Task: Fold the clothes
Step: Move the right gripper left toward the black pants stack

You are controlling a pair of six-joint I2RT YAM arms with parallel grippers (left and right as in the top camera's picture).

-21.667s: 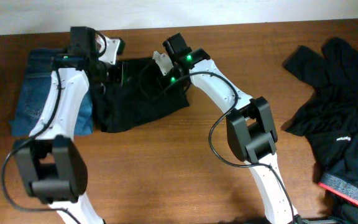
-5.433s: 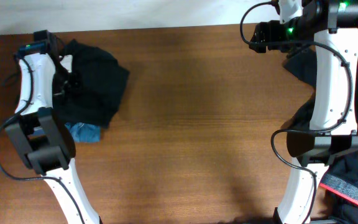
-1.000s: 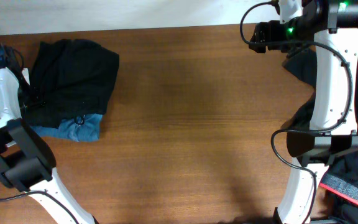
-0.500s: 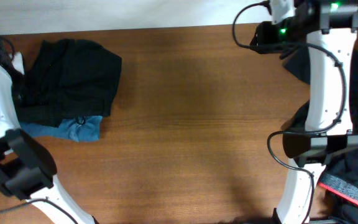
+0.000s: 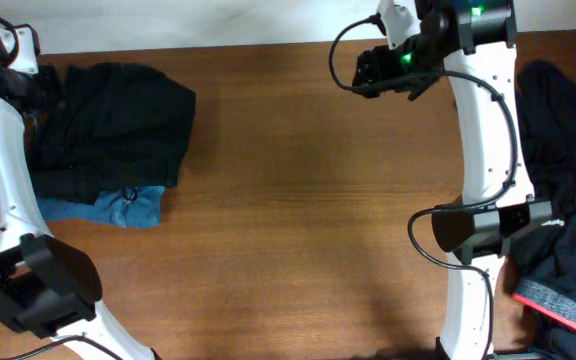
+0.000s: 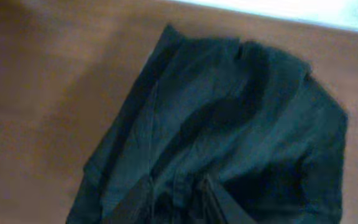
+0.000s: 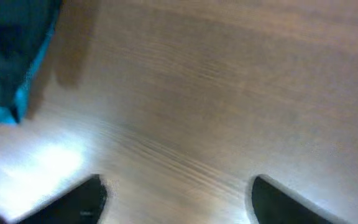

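Folded black fabric garment tops blue denim jeans; crumpled black pile awaits. Right gripper spread, empty; left gripper state unclear.

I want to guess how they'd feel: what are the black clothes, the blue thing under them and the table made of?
The black clothes look like soft, matte fabric: they crease and sag without shine. The blue thing is probably denim, going by its faded blue. The table looks like wood or veneer, smooth, slightly glossy, with brown grain lines.
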